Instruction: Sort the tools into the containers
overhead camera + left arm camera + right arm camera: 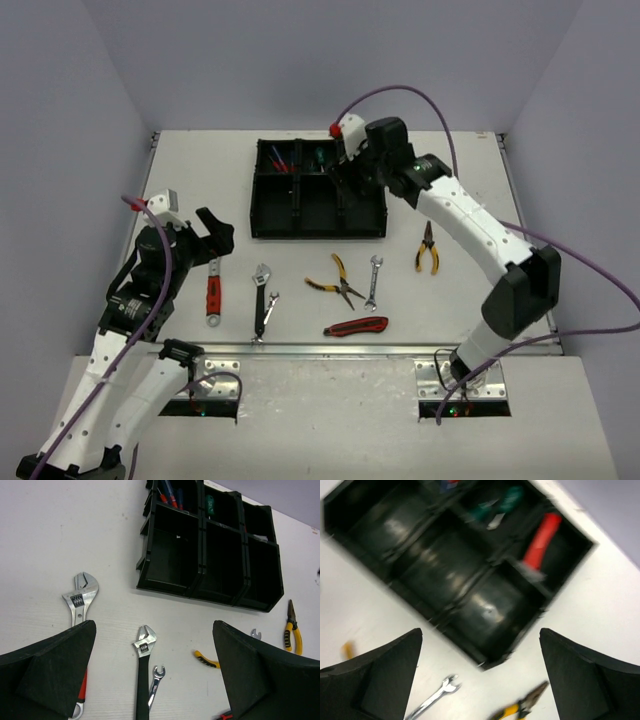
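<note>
The black tray [318, 236] of containers sits at the table's back. My right gripper [350, 178] hovers open and empty over its right end [480, 635]; below it a red-handled tool [540, 542] lies in a corner compartment and a green screwdriver [502, 505] in the one beside it. My left gripper [215, 228] is open and empty [155, 630] above the red-handled wrench [213, 290], the black-handled wrench [142, 670] and a small spanner [155, 685]. Yellow pliers [340, 283], a silver spanner [374, 280], more pliers [427, 250] and a red utility knife [356, 326] lie on the table.
Red and blue screwdrivers [167, 495] lie in the tray's back left compartment. The three front compartments [220, 565] look bare. Grey walls close in the table at the back and on both sides.
</note>
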### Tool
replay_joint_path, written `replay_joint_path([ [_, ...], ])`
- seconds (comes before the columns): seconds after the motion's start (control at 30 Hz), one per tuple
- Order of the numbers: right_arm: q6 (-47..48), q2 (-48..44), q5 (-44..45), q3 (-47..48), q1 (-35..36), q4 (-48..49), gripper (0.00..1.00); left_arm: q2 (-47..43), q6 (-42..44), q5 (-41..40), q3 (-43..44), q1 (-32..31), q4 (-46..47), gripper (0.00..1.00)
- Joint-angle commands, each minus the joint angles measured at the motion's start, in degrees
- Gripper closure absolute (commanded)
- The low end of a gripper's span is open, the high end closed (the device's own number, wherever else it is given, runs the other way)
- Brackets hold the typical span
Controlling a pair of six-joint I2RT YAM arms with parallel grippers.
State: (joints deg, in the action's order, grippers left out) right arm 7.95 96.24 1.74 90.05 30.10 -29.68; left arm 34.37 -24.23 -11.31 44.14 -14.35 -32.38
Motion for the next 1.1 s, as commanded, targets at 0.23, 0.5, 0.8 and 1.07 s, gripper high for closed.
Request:
replay_joint_path([
  [0.23, 0.97, -7.44, 0.37, -26.85, 25.88, -14.44, 0.01, -1.75, 0.41, -1.24, 0.42, -0.50, 2.15, 0.00],
  [0.5, -0.83, -5.02, 0.90, -33.40, 32.39, -10.67, 0.11, -1.68, 0.50, -0.91, 0.42, -0.59, 2.15, 0.00],
  [0.8, 0.21, -2.92, 5.21, -37.55, 32.47, -5.34, 0.17, -2.20, 0.50, -0.73, 0.33, -0.59, 2.23, 0.00],
  [1.07, 0.66, 0.10, 2.01, -39.42, 32.54, -2.09, 0.41, -2.12, 0.59, -0.55, 0.33, -0.59, 2.21, 0.00],
])
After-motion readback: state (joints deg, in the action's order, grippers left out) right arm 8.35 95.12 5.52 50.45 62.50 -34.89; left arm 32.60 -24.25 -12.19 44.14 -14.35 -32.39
